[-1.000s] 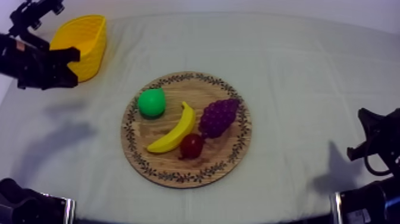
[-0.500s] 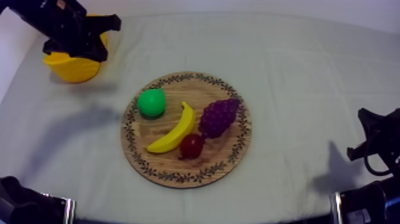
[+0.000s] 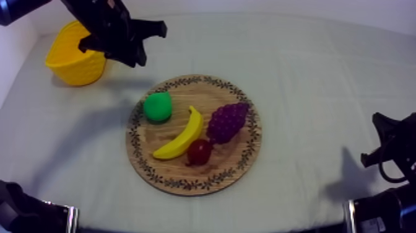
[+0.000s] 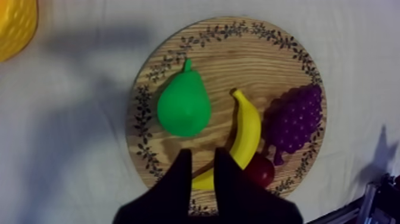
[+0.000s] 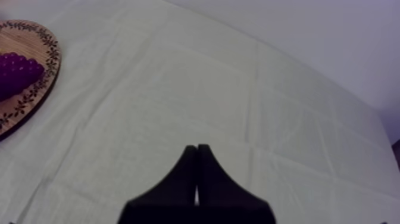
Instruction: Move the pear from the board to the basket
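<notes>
The green pear lies on the left part of the round wooden board. My left gripper hangs above the cloth between the yellow basket and the board, up and to the left of the pear. In the left wrist view the pear lies just beyond my left gripper, which is narrowly open with nothing in it and looks down on the board. The basket shows off to one side. My right gripper is shut on nothing, raised over the table's right.
On the board with the pear are a banana, a bunch of grapes and a small red fruit. The right wrist view catches the board's rim and the grapes. Bare cloth surrounds the board.
My left arm has swung from the table's left edge, across the basket, to the space between basket and board. The fruit and the right arm have not moved.
</notes>
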Controlling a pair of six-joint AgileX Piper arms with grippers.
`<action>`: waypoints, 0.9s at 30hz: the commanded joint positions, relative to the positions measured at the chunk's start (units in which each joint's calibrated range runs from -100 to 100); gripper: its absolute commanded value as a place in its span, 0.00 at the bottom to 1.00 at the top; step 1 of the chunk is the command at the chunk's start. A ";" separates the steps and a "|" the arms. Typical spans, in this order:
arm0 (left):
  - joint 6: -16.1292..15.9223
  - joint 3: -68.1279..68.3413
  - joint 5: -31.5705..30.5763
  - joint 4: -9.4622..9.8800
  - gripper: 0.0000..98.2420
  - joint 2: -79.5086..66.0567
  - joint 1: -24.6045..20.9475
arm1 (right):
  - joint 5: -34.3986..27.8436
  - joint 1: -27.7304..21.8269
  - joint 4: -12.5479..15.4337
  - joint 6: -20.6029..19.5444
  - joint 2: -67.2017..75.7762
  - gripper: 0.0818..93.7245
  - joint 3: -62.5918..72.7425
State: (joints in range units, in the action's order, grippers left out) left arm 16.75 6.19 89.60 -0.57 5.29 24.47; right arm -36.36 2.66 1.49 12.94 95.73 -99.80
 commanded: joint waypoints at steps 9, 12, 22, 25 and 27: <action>-1.92 -0.58 -1.13 -1.32 0.56 1.16 -0.16 | -0.02 0.02 0.00 0.02 0.03 0.00 0.02; -1.91 -0.25 -1.14 -1.33 0.63 1.31 -0.47 | -0.02 0.02 0.00 0.02 0.03 0.00 0.02; -1.85 -0.32 1.98 -1.48 0.89 1.04 -0.72 | -0.02 0.02 0.00 0.02 0.03 0.00 0.02; -1.77 -0.60 2.78 -1.48 0.94 0.99 -0.70 | -0.02 0.02 0.00 0.02 0.03 0.00 0.02; -1.61 -0.72 2.99 -1.39 0.96 0.97 -0.69 | -0.02 0.02 0.00 0.01 0.03 0.00 0.02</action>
State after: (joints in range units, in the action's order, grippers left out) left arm 15.02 5.50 92.49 -2.06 6.31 23.77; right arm -36.36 2.66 1.49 12.97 95.73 -99.80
